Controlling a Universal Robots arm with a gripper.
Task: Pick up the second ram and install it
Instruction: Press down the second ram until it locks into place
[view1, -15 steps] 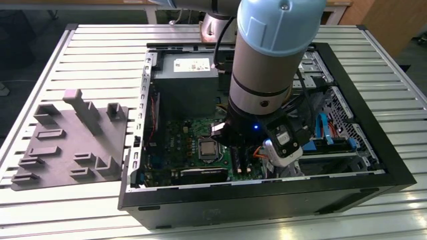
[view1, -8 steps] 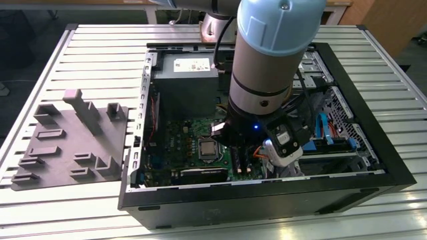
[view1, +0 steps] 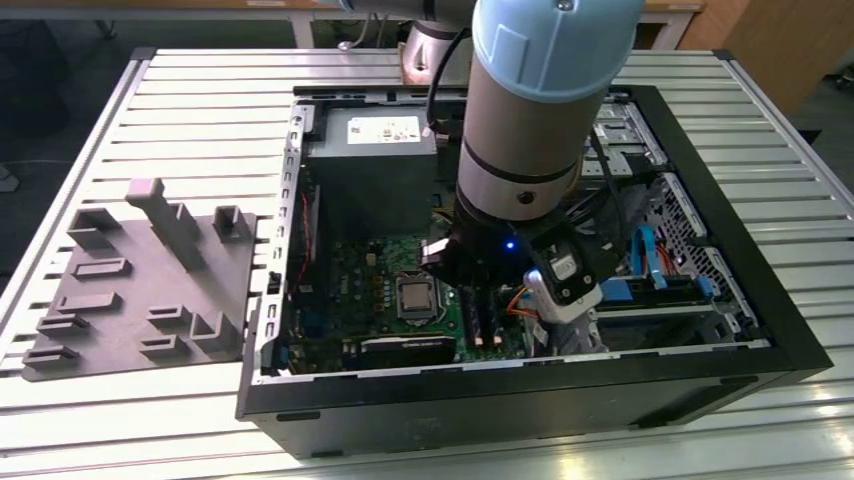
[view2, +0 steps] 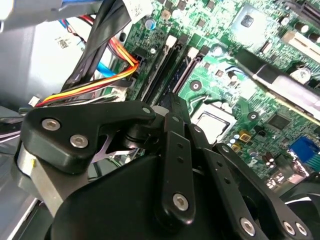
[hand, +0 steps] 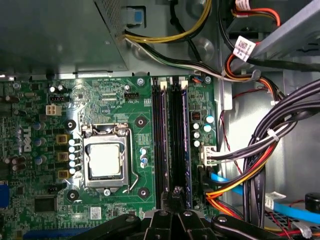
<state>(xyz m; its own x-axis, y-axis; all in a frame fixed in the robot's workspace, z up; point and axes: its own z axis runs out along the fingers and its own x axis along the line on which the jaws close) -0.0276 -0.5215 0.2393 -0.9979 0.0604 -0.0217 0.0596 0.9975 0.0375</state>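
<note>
The end effector (hand: 176, 212) is hovering directly above the memory slots (hand: 172, 145); the second ram (hand: 183, 145) is lying lengthwise beneath it, along the slots. Finger state: closed.

One open computer case (view1: 747, 300), one green motherboard (hand: 125, 100) with one silver processor (hand: 106, 160) and four dark memory slots (hand: 158, 145), one grey moulded tray (view1: 134, 290) and one slatted bench (view1: 200, 90) are counted.
</note>
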